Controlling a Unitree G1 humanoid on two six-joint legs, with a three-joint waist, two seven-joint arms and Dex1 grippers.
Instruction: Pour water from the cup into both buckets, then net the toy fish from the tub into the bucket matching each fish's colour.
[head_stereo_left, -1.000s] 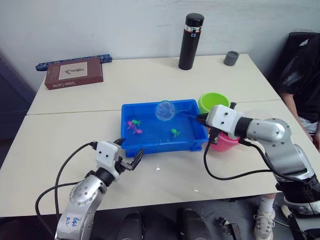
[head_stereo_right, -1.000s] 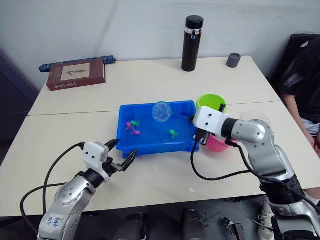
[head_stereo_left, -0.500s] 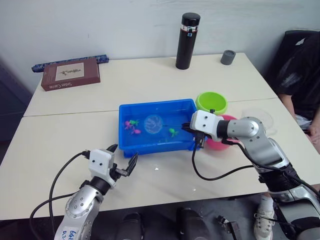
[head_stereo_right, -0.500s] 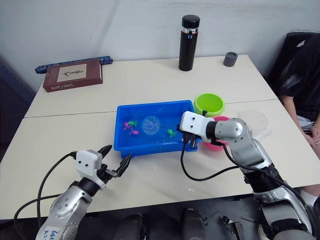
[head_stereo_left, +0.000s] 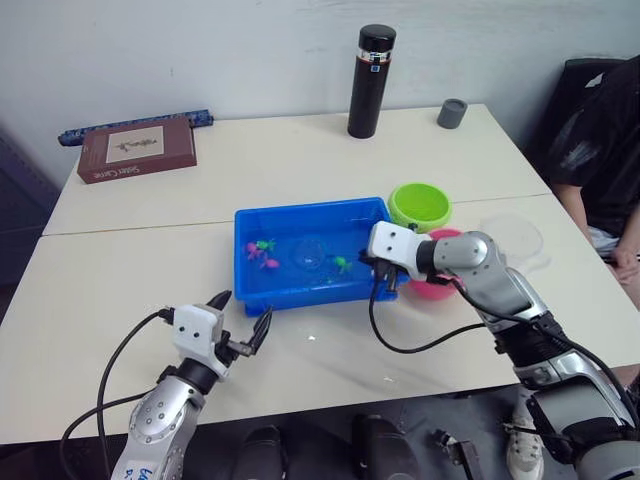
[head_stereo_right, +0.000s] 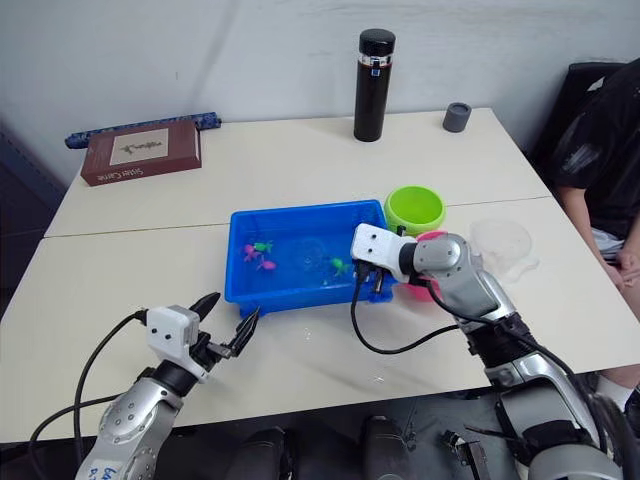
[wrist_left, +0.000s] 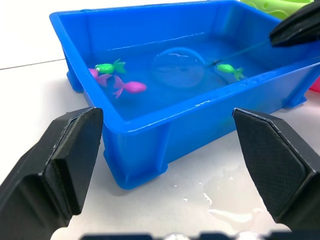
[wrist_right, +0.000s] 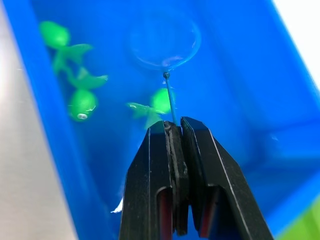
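The left gripper (head_stereo_left: 240, 320) hovers spread wide over the table (head_stereo_left: 130, 260), near the blue tub (head_stereo_left: 250, 295). In the tub's water lie pink and green toy fish (wrist_left: 129, 87), with the net (wrist_left: 178, 67) sunk among them. The right gripper (wrist_right: 174, 131) pinches the net's wire handle. Right of the tub stand the green bucket (head_stereo_left: 420, 206) and the pink bucket (head_stereo_left: 440, 288).

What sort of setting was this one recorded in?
Probably an office or lab room: two pale tables pushed together against a plain wall, with a book, a black flask, and a seated person alongside.
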